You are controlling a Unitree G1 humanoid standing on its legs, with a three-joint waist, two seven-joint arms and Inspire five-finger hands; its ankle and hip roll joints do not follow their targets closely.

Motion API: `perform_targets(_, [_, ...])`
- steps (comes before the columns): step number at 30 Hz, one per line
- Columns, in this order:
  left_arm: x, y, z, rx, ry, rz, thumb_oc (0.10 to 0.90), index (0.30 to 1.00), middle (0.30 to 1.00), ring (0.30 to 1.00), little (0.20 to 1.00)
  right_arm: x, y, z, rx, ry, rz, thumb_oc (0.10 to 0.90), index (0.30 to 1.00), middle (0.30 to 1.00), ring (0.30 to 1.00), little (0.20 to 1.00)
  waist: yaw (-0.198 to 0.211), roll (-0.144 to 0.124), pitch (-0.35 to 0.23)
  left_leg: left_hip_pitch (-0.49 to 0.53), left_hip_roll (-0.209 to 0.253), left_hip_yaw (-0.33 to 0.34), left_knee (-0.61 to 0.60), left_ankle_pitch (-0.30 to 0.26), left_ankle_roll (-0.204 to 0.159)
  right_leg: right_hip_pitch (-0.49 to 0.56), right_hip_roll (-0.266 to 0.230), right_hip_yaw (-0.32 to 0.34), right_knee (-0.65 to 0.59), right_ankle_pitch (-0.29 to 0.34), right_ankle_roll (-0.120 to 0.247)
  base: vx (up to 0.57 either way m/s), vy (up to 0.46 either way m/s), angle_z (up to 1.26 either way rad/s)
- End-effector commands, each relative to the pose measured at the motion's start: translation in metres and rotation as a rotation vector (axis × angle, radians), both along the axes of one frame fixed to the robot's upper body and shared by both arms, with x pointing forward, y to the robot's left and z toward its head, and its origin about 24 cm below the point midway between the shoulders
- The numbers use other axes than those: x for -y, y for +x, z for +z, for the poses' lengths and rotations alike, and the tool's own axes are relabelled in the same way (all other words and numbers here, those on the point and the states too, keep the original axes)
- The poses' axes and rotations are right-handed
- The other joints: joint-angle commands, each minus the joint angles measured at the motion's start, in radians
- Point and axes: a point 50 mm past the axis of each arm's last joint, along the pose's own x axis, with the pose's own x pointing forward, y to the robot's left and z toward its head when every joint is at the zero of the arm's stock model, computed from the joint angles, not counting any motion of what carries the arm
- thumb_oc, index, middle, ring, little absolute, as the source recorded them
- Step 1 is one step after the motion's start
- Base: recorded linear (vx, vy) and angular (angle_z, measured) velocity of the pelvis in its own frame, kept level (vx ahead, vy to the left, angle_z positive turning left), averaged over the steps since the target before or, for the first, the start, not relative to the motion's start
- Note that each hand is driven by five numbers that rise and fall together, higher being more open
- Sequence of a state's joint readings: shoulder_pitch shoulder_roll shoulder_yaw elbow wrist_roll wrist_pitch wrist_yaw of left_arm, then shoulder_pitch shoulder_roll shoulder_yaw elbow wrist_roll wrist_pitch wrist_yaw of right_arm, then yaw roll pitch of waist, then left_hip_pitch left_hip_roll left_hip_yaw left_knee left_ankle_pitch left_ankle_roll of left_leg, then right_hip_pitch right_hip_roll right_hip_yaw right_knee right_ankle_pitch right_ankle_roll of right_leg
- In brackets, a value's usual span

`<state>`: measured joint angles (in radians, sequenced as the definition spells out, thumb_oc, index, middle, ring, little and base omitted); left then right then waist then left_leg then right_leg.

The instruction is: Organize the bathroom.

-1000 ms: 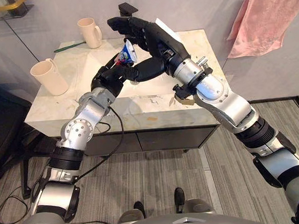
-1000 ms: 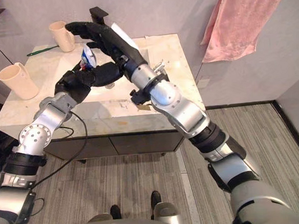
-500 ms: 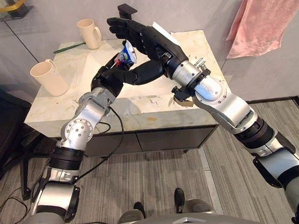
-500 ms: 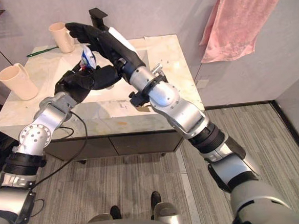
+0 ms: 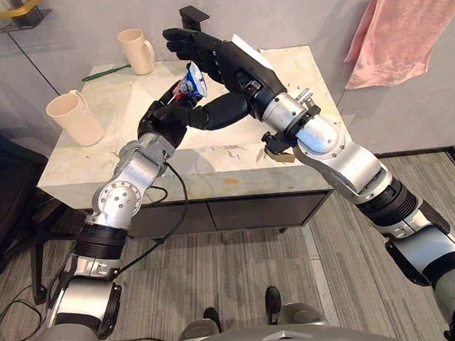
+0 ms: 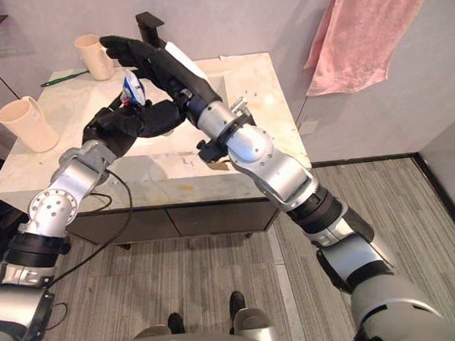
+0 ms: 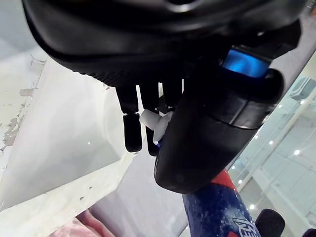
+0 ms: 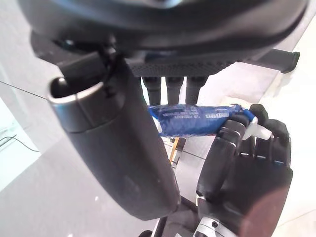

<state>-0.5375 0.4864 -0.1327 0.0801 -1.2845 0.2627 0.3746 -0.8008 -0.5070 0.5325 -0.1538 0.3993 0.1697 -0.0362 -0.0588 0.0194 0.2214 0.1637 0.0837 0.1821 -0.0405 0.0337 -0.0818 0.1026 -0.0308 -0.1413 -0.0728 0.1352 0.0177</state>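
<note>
- Left eye view: left hand (image 5: 167, 116) raised over the sink basin (image 5: 209, 133) of the marble vanity (image 5: 173, 170), fingers curled round the cap end of a blue toothpaste tube (image 5: 192, 82). Right hand (image 5: 213, 54) reaching in from the right, fingers stretched out over the tube's far end. Two cream mugs on the counter, one at the near left (image 5: 75, 117), one at the far left (image 5: 137, 49), with a green toothbrush (image 5: 105, 70) lying just beside the far one. Pink towel (image 5: 405, 25) hanging on the wall at the right.
- Right eye view: same layout, with a black faucet (image 6: 149, 24) at the far edge behind the right hand.
- Left wrist view: own fingers and thumb closed on the tube, white cap (image 7: 152, 120) between them, blue body running out past the thumb.
- Right wrist view: own fingers straight, lying behind the tube's blue body, thumb not closed on it; left hand gripping the tube's cap end.
</note>
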Motion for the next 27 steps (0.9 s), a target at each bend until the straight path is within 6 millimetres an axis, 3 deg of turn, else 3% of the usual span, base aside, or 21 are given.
perform_targets(1, [-0.0285,-0.0051,0.0451,0.254,-0.049,0.090,0.400,0.300,0.300,0.300,0.300,-0.0043,-0.0084,0.0347,0.178,0.076,0.030,0.800,0.900,0.900,0.900,0.900,-0.002,0.010,-0.123,-0.053,0.079,0.038,0.075,-0.033,0.007,-0.020,-0.020,0.064,0.056,-0.194,0.054,0.00,0.000,0.00])
perform_targets(20, [-0.0337,-0.0099,0.0445,0.263,-0.050,0.083,0.400,0.300,0.300,0.300,0.300,0.0019,-0.0049,0.0337,0.187,0.068,-0.001,0.800,0.900,0.900,0.900,0.900,0.005,0.020,-0.117,-0.058,0.077,0.035,0.079,-0.035,0.006,-0.022,-0.025,0.058,0.060,-0.196,0.054,0.00,0.003,0.02])
perform_targets(21, [-0.0339,-0.0102,0.0451,0.264,-0.050,0.082,0.400,0.300,0.300,0.300,0.300,0.0016,-0.0050,0.0330,0.179,0.067,0.005,0.565,0.547,0.547,0.547,0.547,0.005,0.020,-0.116,-0.058,0.077,0.034,0.080,-0.035,0.006,-0.022,-0.025,0.059,0.061,-0.196,0.053,0.00,0.000,0.00])
perform_targets(22, [-0.0339,-0.0102,0.0451,0.264,-0.050,0.082,0.400,0.300,0.300,0.300,0.300,0.0016,-0.0050,0.0330,0.179,0.067,0.005,0.565,0.547,0.547,0.547,0.547,0.005,0.020,-0.116,-0.058,0.077,0.034,0.080,-0.035,0.006,-0.022,-0.025,0.059,0.061,-0.196,0.053,0.00,0.000,0.00])
perform_targets(23, [-0.0341,-0.0098,0.0456,0.264,-0.050,0.080,0.400,0.300,0.300,0.300,0.300,0.0015,-0.0044,0.0323,0.173,0.069,0.006,0.400,0.300,0.300,0.300,0.300,0.005,0.019,-0.115,-0.058,0.077,0.033,0.081,-0.035,0.005,-0.021,-0.025,0.058,0.061,-0.197,0.053,0.00,0.000,0.00])
perform_targets(27, [-0.0335,-0.0100,0.0460,0.263,-0.052,0.081,0.400,0.300,0.300,0.300,0.300,0.0007,-0.0046,0.0317,0.167,0.070,0.010,0.400,0.300,0.300,0.300,0.300,0.006,0.018,-0.115,-0.058,0.078,0.034,0.083,-0.034,0.005,-0.019,-0.026,0.057,0.061,-0.197,0.053,0.00,0.000,0.00])
